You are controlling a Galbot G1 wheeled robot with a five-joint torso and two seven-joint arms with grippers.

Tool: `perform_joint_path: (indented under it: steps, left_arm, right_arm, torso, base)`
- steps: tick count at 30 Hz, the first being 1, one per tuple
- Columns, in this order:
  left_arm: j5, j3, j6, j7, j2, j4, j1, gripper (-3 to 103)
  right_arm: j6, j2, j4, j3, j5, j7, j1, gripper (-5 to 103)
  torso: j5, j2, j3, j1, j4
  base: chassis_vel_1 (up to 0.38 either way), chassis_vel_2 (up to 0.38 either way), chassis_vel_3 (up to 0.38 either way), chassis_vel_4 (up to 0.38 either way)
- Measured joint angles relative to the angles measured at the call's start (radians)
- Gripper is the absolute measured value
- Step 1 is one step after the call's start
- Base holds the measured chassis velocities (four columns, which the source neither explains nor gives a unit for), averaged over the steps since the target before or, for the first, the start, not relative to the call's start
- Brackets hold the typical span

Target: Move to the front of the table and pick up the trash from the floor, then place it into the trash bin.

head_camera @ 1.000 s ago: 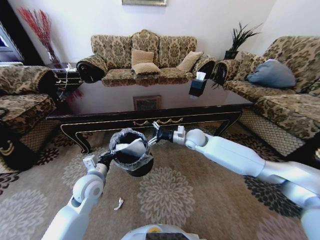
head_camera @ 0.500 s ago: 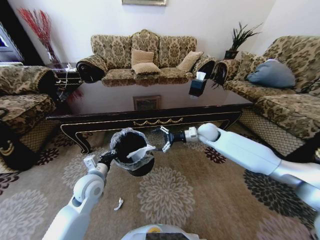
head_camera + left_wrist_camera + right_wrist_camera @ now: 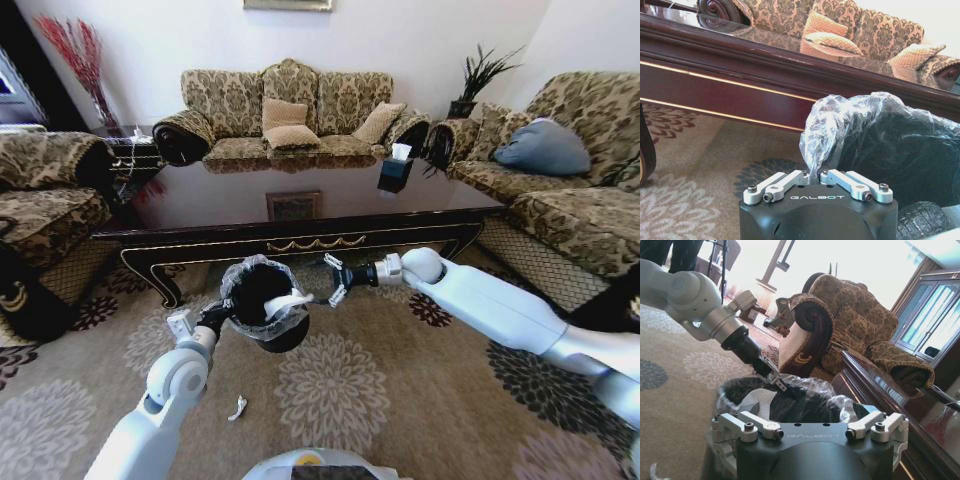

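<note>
Now right gripper (image 3: 334,279) withdrawn from trash bin (image 3: 262,305), white paper (image 3: 283,301) inside

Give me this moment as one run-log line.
left gripper: shut on rim of round black trash bin | right gripper: open, beside bin | flat white paper: in bin | small crumpled wrapper: on carpet

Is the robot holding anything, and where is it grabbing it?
The left gripper pinches the trash bin by its bag-lined rim. The right gripper is open, holding nothing.

Patterned brown sofas (image 3: 290,115) line a white wall (image 3: 180,35). A floral beige carpet (image 3: 400,400) covers the floor. A potted plant (image 3: 478,80) stands in the corner.
</note>
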Motion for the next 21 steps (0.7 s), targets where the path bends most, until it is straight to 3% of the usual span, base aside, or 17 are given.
perform_joint_path:
  steps: [12, 21]
  left_arm:
    - [-0.001, 0.0, 0.0, 0.0, -0.01, -0.007, -0.006, 3]
    - [-0.002, 0.001, 0.001, 0.0, -0.013, -0.016, -0.008, 4]
  right_arm:
    - [-0.029, 0.034, 0.002, -0.063, -0.051, 0.033, 0.028, 100]
    - [-0.001, 0.027, -0.035, -0.095, -0.102, -0.003, 0.053, 100]
  torso:
    - [0.0, 0.0, 0.0, 0.0, -0.0003]
    - [0.0, 0.0, 0.0, 0.0, -0.0006]
  base:
    - [0.0, 0.0, 0.0, 0.0]
    - [0.0, 0.0, 0.0, 0.0]
